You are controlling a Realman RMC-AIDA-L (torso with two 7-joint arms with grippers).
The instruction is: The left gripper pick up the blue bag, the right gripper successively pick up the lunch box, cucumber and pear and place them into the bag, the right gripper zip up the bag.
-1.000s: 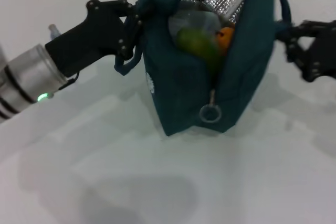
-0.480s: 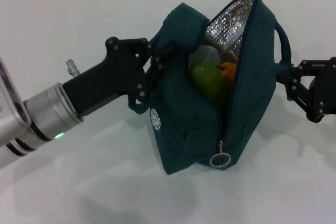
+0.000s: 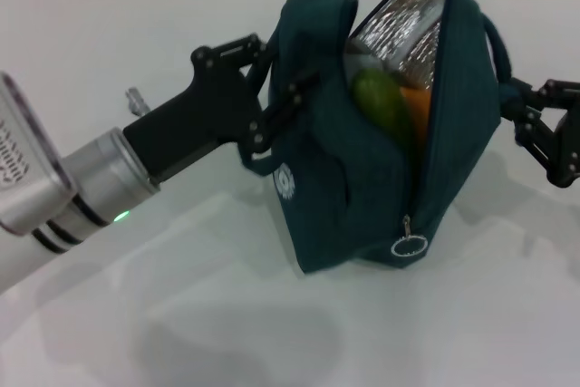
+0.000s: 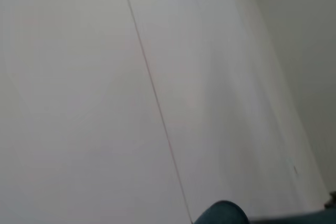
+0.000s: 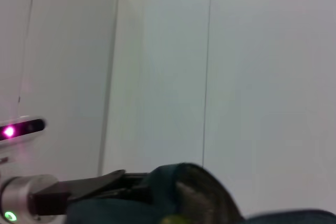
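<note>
The blue bag stands tilted at the table's centre, its zip open and the silver lining showing. A white logo is on its side, and the ring pull hangs at the near end. Inside lie the green cucumber and, beside it, the orange pear. The lunch box is hidden. My left gripper is shut on the bag's left wall by the loop handle. My right gripper is against the bag's right side near the other handle. The right wrist view shows the bag's top.
The white table spreads around the bag, with a wall behind it. The left forearm with its silver wrist and green light crosses the left half of the table. The left wrist view shows mostly white wall and a bit of teal fabric.
The left gripper has carried the bag rightward and nearer, and the bag now leans more to the right. The right gripper has shifted right alongside it.
</note>
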